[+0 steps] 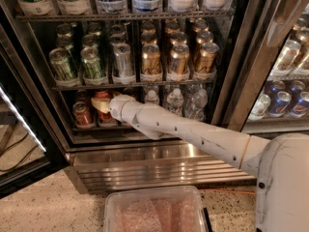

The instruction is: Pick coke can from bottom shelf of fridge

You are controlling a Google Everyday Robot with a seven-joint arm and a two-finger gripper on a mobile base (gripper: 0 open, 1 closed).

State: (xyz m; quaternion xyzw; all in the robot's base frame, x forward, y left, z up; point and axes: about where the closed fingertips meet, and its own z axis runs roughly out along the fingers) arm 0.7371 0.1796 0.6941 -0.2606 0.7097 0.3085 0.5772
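Note:
The fridge (159, 156) stands open, with dark wire racks. On the bottom shelf (91, 128), at the left, stand red coke cans; one coke can (83, 114) is at the front left. My gripper (102, 104) is at the end of the white arm, reaching in from the lower right. It is shut on another coke can (103, 97), with a tan finger (98, 106) across the can's front. The held can sits slightly higher than its neighbour. Part of it is hidden by my wrist.
Clear water bottles (175, 100) fill the bottom shelf to the right of my arm. Green cans (91, 62) and gold-brown cans (178, 59) stand on the rack above. A clear plastic bin (154, 211) sits on the floor in front. A second fridge compartment (285, 100) is at the right.

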